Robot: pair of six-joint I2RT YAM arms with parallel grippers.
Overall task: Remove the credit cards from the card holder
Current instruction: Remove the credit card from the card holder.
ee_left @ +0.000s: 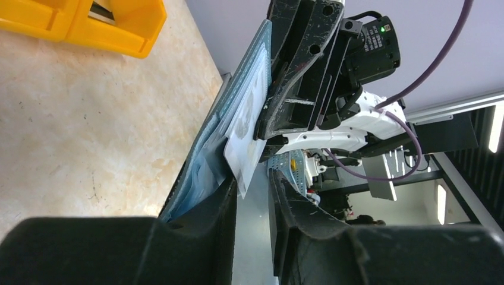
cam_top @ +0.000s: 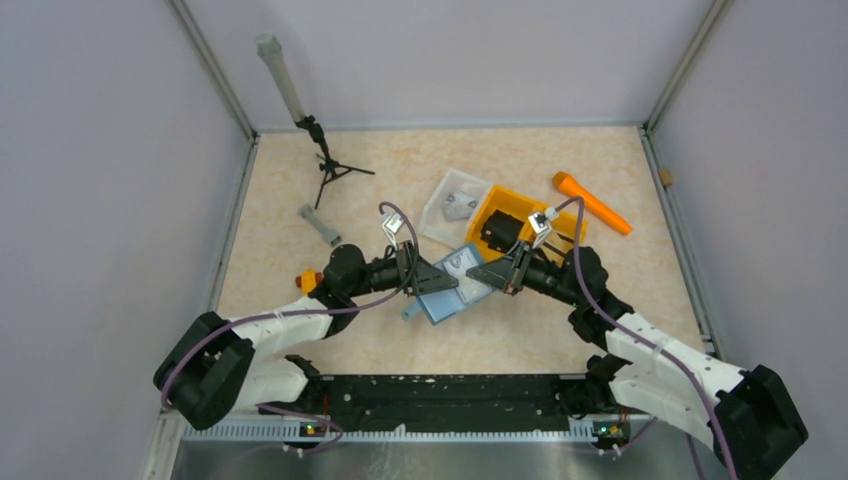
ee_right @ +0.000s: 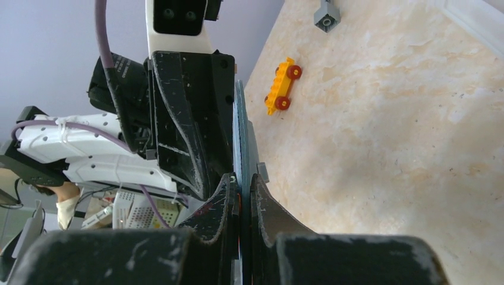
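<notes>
Clamping card holder (cam_top: 446,302), right gripper (ee_right: 242,185), hold of left gripper (ee_left: 252,183) unclear

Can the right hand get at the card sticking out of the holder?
Probably yes: the right hand is shut on the holder right where the card pokes out; the left hand is close by, on the opposite side.

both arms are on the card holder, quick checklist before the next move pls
1. Right gripper shut on the card holder edge: ok.
2. Left gripper clamping the card holder: cannot tell; a gap shows between its fingers.
3. White card sticking out of the card holder: ok.
4. Right gripper pinching the white card alone, not the flap too: cannot tell.
5. Clearance from the orange bin behind the right gripper: cannot tell; they overlap in the top view.
</notes>
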